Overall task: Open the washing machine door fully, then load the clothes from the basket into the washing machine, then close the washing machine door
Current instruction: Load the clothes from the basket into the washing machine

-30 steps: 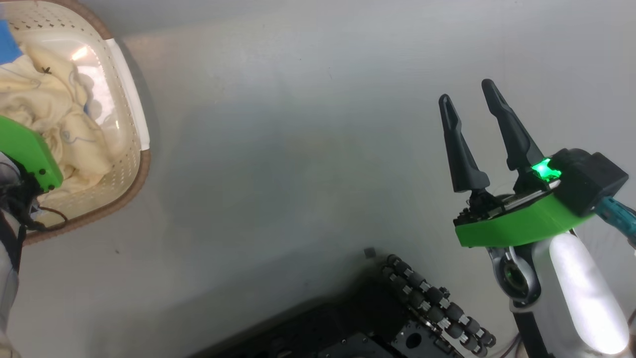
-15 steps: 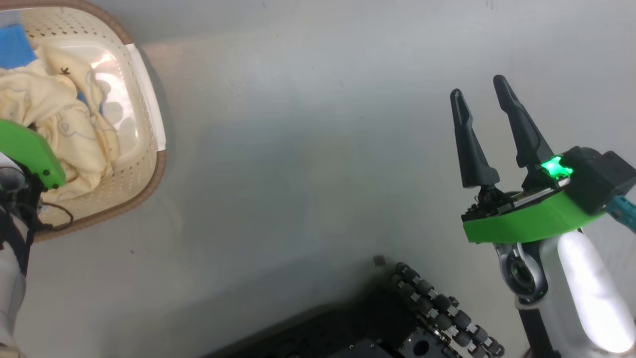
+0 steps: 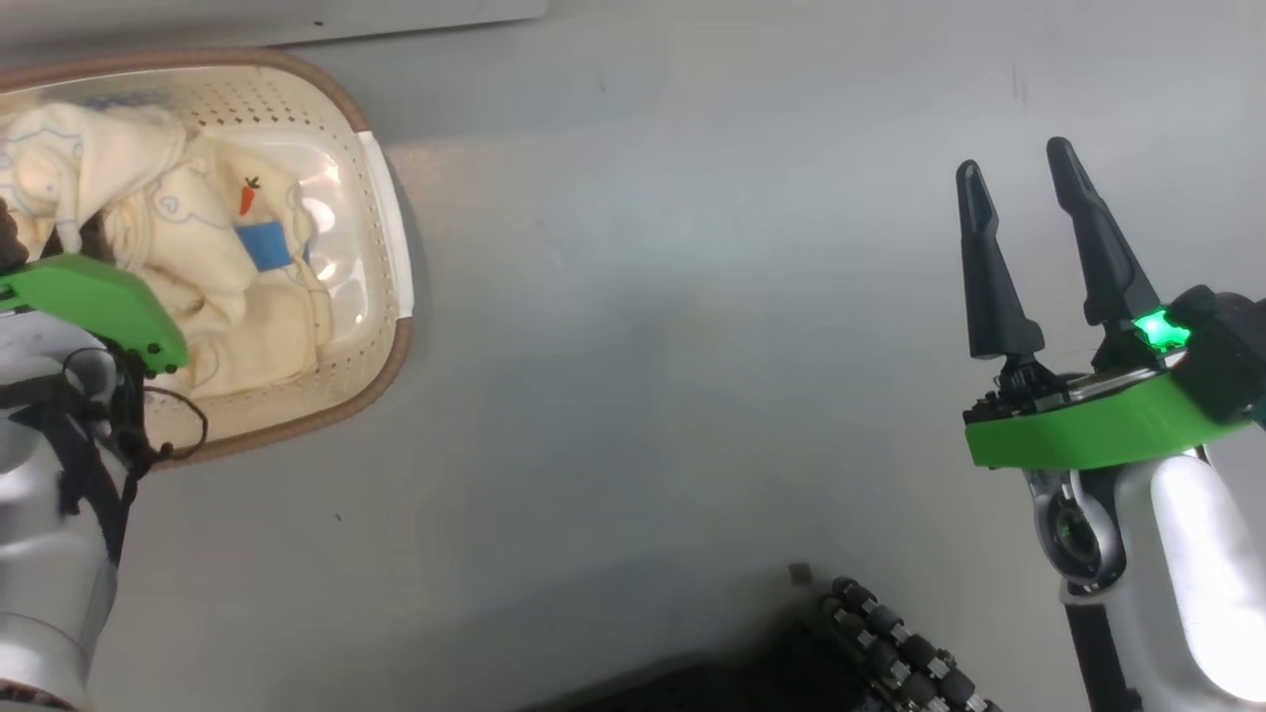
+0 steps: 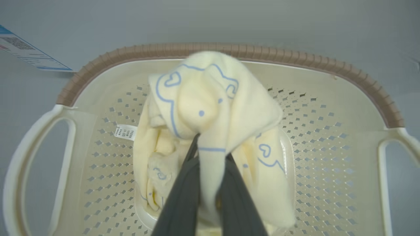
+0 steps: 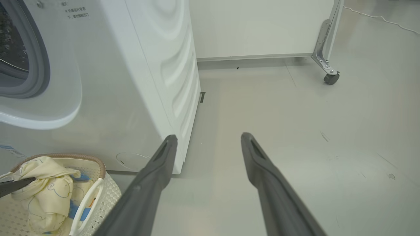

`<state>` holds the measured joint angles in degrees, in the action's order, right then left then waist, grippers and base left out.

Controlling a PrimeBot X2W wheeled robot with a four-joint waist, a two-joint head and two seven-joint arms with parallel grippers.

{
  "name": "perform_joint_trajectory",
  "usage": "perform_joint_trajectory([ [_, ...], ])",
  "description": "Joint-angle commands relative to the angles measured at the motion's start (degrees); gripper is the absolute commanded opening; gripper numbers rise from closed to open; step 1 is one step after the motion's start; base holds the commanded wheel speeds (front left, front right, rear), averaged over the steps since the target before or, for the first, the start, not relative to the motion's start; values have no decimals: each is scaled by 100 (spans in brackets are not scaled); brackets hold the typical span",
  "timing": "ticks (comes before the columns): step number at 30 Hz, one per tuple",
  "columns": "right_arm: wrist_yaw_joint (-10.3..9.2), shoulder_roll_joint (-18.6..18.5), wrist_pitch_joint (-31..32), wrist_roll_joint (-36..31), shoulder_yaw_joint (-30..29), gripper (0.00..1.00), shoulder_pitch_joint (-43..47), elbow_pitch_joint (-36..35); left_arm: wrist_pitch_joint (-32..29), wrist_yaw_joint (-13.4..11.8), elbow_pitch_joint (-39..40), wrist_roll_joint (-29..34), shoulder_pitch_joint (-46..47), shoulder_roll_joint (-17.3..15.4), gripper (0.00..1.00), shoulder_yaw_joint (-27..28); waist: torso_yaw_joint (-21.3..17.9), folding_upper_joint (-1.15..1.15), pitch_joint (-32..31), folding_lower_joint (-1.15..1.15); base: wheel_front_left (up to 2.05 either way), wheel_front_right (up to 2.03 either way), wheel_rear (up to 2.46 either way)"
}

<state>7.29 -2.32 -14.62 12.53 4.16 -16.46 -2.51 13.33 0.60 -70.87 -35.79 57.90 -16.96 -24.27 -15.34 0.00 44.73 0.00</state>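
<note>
Far left: my left gripper [image 4: 211,147] is down in the basket [image 3: 392,341], fingers [image 4: 182,203] pinched tight on a fold of the clothes [image 4: 210,95]. The bunch puffs up past the tips and the rest drapes down to the basket floor. The basket sits on the ground at scene left, just in front of the washer [image 5: 147,65]. More cloth lies in it, with the carrot mark [image 3: 248,195] and a blue band facing up.

Handling, my read: soft, light, floppy knit with no stiffness and nothing to break. It will likely trail and stretch when lifted. A hanging tail could snag the rim or drag a second piece along. The grip is on a thick fold near the middle of the bunch, which looks like the right spot. An edge pinch would probably slip. I can't tell whether one garment or two are caught.

Middle: grey floor [image 3: 643,346] between the arms.

Right: right gripper [image 3: 1013,158] hangs over the floor, well apart from the basket, fingers spread wide and holding nothing. In its wrist view the washer mouth with its grey gasket [image 5: 44,62] looks uncovered. So I judge the door step done and loading under way. Next call: lift high enough to clear the rim, then swing to the drum.
</note>
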Motion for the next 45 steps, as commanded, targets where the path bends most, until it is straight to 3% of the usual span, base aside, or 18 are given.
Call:
perform_joint_trajectory([
  [1,20,-55,-22,-27,34,100,241,-154,95,-53,130,43,-134,-204,0,126,131,0,-160,0,0,0,0],
  [5,20,-55,44,-129,-113,100,300,-195,160,-209,577,89,-342,-170,0,246,293,0,-429,0,0,0,0],
  [14,20,-55,254,-336,-329,100,472,-244,165,-665,2608,592,-1541,-150,0,880,664,0,-1131,0,0,0,0],
  [27,20,-55,570,-578,-277,100,763,-207,166,-859,4505,1173,-3169,157,0,1393,1055,0,-2211,0,0,0,0],
  [45,20,-55,854,-650,-254,100,1199,-116,166,-1035,5344,1378,-4466,338,0,1390,1273,0,-3284,0,0,0,0],
])
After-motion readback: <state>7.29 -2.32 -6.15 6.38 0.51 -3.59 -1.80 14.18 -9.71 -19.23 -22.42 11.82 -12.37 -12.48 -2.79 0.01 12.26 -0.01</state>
